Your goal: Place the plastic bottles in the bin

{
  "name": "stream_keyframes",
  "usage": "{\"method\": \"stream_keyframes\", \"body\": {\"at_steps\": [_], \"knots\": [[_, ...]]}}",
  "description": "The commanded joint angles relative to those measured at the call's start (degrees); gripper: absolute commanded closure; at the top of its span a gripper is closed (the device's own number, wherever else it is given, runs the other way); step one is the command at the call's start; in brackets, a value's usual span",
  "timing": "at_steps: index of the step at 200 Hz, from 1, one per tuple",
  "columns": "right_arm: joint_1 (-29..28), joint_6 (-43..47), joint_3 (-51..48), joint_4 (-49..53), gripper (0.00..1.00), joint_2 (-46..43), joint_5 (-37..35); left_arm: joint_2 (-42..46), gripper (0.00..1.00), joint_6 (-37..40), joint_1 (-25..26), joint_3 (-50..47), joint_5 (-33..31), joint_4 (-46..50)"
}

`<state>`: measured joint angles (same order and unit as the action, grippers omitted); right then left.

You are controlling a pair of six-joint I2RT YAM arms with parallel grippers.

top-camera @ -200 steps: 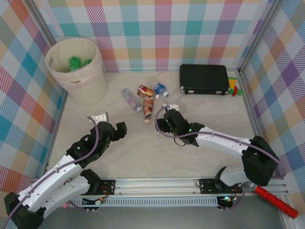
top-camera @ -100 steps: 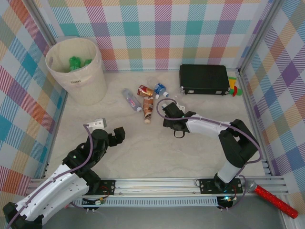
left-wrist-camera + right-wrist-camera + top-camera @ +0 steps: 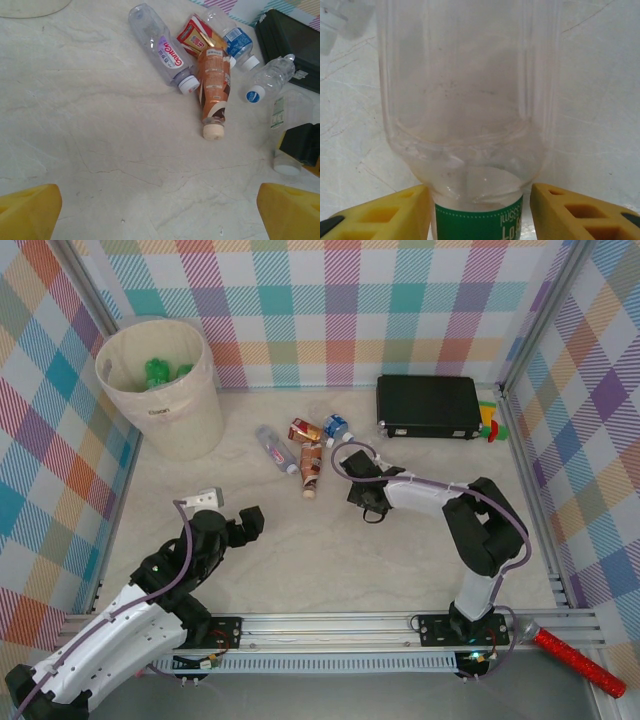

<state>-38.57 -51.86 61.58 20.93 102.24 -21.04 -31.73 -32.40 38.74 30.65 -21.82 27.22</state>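
Left fingers point(image 3: 229, 508) spread wide, empty, held high over pale counter point(image 3: 300, 560). Right fingers point(image 3: 480, 190) straddle clear green-labelled plastic bottle point(image 3: 470, 100) lying on counter; slim gaps both sides, no grip yet, lined up for pick. Beyond: loose bottle cluster point(image 3: 305, 450). Far left: tall cream bin point(image 3: 165, 415).

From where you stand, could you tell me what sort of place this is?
Probably a staged robot test cell: plaid cloth walls, a metal mounting rail along the near edge, and plastic bottles strewn on a tabletop near a bin.
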Motion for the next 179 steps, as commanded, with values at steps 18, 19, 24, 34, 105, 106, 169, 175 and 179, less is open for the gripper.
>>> {"method": "stream_keyframes", "body": {"at_steps": [18, 19, 24, 34, 105, 106, 169, 175, 179], "knots": [[0.6, 0.1, 1.1, 2.6, 0.48, 0.9, -1.7, 1.9, 0.0, -1.6, 0.7, 2.0, 1.7, 1.2], [0.6, 0.1, 1.1, 2.6, 0.48, 0.9, -1.8, 1.9, 0.0, -1.5, 0.7, 2.0, 1.6, 1.2], [0.6, 0.1, 0.9, 2.5, 0.49, 0.8, -2.0, 1.9, 0.0, -1.6, 0.7, 1.9, 1.6, 1.1], [0.6, 0.1, 0.4, 2.2, 0.51, 0.4, -2.2, 1.9, 0.0, -1.7, 0.7, 2.1, 1.9, 1.3], [0.6, 2.6, -0.6, 0.9, 0.5, 0.4, -1.9, 1.8, 0.0, -2.8, 0.7, 2.7, 2.5, 2.4], [0.6, 2.6, -0.5, 0.9, 0.5, 0.5, -1.9, 1.8, 0.0, -2.8, 0.6, 2.8, 2.4, 2.3], [0.7, 3.7, 0.1, 0.1, 0.52, 2.5, -1.3, 1.8, 0.0, -2.9, 0.7, 4.7, 2.3, 4.4], [0.7, 3.7, 0.0, 0.1, 0.52, 2.7, -1.1, 1.9, 0.0, -2.9, 0.7, 4.9, 2.2, 4.7], [0.7, 3.7, 0.0, 0.0, 0.53, 2.7, -1.0, 2.0, 0.0, -2.9, 0.7, 4.9, 2.1, 4.8]]}}
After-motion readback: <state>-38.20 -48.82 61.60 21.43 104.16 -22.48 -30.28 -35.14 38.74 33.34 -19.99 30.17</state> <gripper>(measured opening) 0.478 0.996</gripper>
